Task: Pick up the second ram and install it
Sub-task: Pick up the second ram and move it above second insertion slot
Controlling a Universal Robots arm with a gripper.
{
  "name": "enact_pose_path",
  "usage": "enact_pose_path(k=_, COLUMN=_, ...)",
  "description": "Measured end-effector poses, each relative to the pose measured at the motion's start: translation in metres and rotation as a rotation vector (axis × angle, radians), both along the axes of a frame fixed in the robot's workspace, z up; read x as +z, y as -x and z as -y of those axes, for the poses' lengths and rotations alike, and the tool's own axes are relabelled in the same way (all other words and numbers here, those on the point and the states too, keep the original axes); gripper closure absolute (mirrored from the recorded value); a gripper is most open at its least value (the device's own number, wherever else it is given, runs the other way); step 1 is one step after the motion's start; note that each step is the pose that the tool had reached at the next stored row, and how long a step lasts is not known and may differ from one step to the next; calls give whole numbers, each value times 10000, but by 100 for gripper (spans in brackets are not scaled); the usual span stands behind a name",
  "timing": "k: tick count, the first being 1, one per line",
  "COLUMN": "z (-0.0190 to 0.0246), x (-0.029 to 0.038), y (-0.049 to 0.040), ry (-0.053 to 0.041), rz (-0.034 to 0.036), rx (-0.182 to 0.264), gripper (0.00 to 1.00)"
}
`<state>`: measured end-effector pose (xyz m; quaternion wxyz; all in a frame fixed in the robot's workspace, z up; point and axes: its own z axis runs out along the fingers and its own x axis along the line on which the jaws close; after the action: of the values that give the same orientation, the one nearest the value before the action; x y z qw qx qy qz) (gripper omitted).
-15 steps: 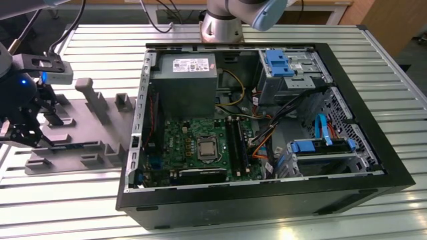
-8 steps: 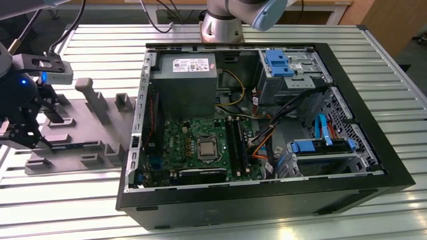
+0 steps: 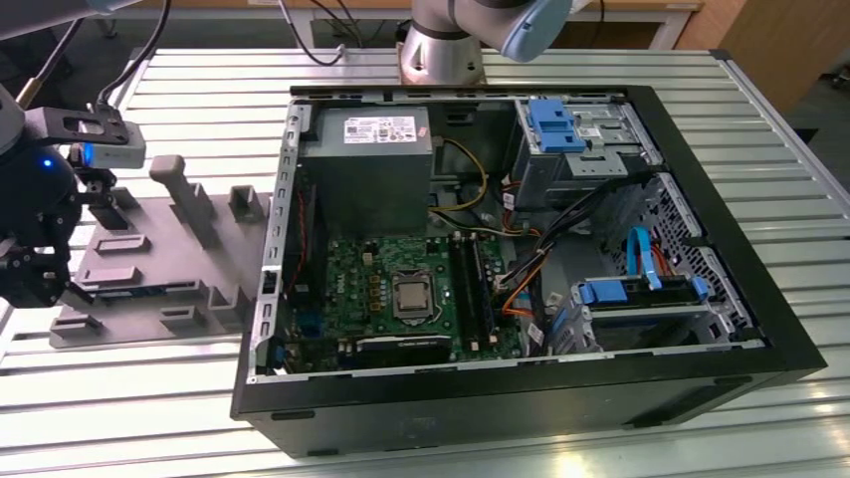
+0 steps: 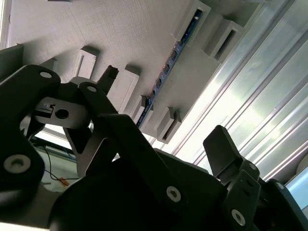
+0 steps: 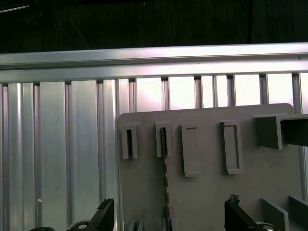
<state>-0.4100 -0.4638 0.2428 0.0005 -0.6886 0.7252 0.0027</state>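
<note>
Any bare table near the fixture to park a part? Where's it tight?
Bare slatted table lies between the grey fixture and the near edge, and beyond the fixture's far side. Crowded: the fixture itself, with the open gripper over the second ram, and inside the case.

overhead glare streaks the slatted table (image 3: pixel 159 418); the case (image 3: pixel 531 413) interior is dim.

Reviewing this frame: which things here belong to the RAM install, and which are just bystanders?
Job in hand: second ram, standing on edge in the grey holder; open gripper hovering over it; motherboard with its black memory slots.
Lying about: power supply; blue drive cage; orange cables; slatted table.
</note>
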Motion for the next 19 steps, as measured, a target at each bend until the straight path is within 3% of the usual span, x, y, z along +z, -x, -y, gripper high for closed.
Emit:
enact_pose_path(k=2, z=0, x=0, y=0, ry=0, rz=0, rx=0, gripper=1)
enact_pose_path(k=9, z=0, x=-1, y=0, ry=0, rz=0, rx=0, gripper=1)
enact_pose_path(k=12, z=0, x=-1, y=0, ry=0, rz=0, rx=0, gripper=3)
enact_pose_path(k=13, z=0, x=-1, y=0, ry=0, rz=0, rx=-1, gripper=9)
enact_pose_path(k=18, z=0, x=-1, y=0, ry=0, rz=-1, rx=0, gripper=11)
enact_pose_path(k=19, z=0, x=-1, y=0, ry=0, rz=-1, rx=-1, gripper=18)
